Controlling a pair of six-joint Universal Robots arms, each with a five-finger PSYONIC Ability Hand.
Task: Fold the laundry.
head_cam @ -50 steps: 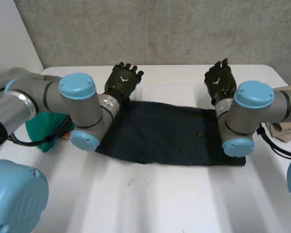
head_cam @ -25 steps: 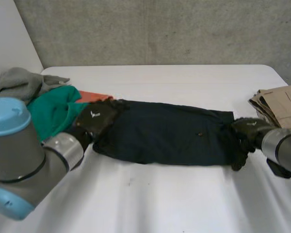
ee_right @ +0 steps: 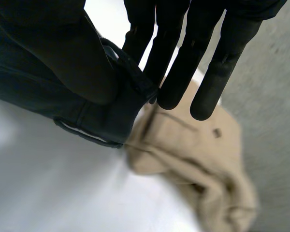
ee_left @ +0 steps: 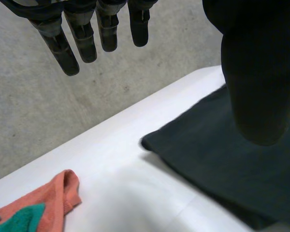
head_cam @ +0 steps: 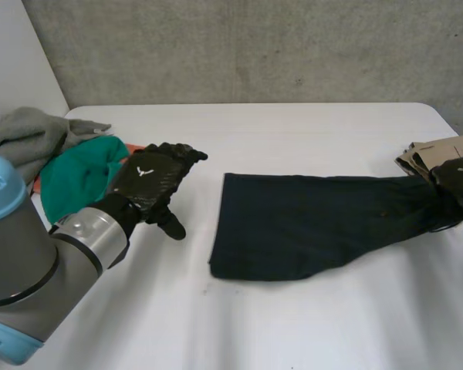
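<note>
Right hand (ee_right: pixel 63 48) apparently pinches dark garment (ee_right: pixel 99 121) beside beige cloth (ee_right: pixel 203 162).

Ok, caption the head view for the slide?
Right hand pinches one end of the dark garment beside the tan clothes; left hand open.

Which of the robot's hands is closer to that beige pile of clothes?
Right. The right hand pinches the dark garment right beside the beige pile; the left hand hangs open far across the table, by the green cloth.

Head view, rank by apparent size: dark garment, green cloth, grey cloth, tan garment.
1. dark garment, clearly largest.
2-3. green cloth and grey cloth: look alike, both partly hidden, so unranked.
4. tan garment: smallest as seen, but it runs off the view's edge.
</note>
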